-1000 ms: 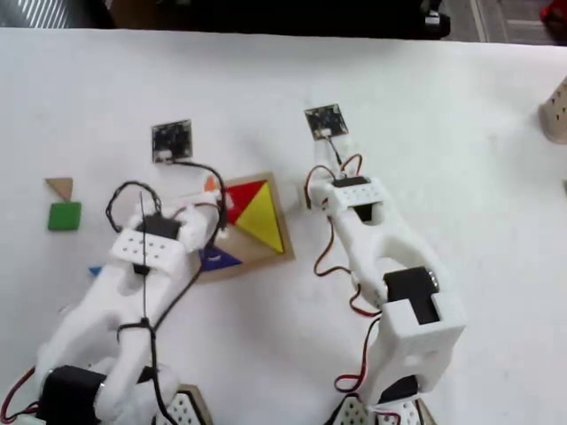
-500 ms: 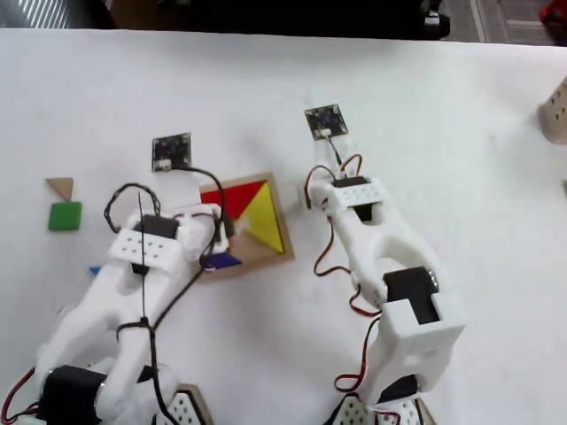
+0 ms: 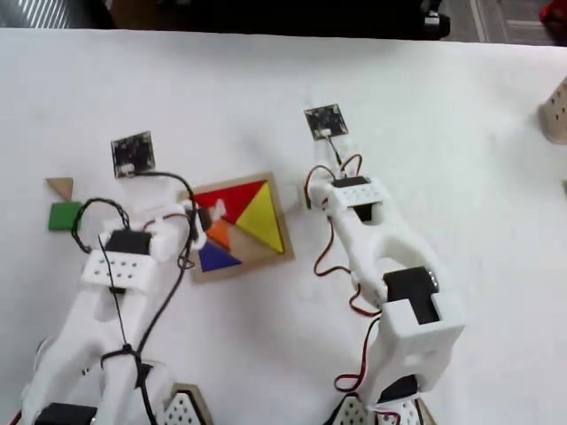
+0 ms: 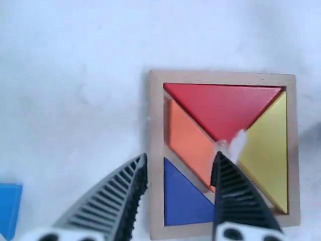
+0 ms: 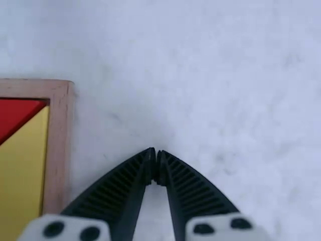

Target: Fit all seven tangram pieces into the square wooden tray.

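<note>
The square wooden tray (image 3: 285, 237) lies between the two arms. It holds a red triangle (image 3: 241, 197), a yellow triangle (image 3: 262, 221), an orange piece (image 3: 219, 235) and a blue triangle (image 3: 213, 257). My left gripper (image 4: 180, 159) hovers open over the tray's orange and blue pieces with nothing between its fingers; from above it sits at the tray's left edge (image 3: 204, 223). My right gripper (image 5: 155, 154) is shut and empty, low over bare table just right of the tray rim (image 5: 59, 125). A green square (image 3: 64, 215) and a tan triangle (image 3: 60, 187) lie far left. A blue piece (image 4: 10, 208) lies on the table.
A beige perforated object (image 3: 555, 111) stands at the table's right edge. The table's dark far edge (image 3: 266, 18) runs along the back. Open white table lies behind the tray and to the right of the right arm.
My left arm has drawn back to the left, away from the tray. The orange piece it carried now lies in the tray, let go. The right arm has not moved.
</note>
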You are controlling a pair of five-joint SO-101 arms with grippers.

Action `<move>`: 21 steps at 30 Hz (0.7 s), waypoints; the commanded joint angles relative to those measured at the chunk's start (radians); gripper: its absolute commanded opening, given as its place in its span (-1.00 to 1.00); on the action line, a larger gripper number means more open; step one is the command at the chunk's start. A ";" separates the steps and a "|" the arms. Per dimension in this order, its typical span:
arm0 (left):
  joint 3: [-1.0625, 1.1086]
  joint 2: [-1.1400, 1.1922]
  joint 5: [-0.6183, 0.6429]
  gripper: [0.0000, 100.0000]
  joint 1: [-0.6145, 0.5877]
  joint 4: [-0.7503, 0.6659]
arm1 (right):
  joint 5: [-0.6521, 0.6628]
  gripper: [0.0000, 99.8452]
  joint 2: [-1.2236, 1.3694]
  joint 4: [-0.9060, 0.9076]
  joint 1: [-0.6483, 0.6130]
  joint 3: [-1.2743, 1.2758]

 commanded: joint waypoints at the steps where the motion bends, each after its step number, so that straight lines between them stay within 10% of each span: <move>1: 0.012 -0.039 -0.091 -0.57 0.099 -0.051 | 0.014 -0.96 -0.008 -0.015 0.004 -0.041; 21: 0.003 0.068 -0.112 -0.95 0.151 -0.135 | 0.014 -0.96 -0.008 -0.015 0.005 -0.040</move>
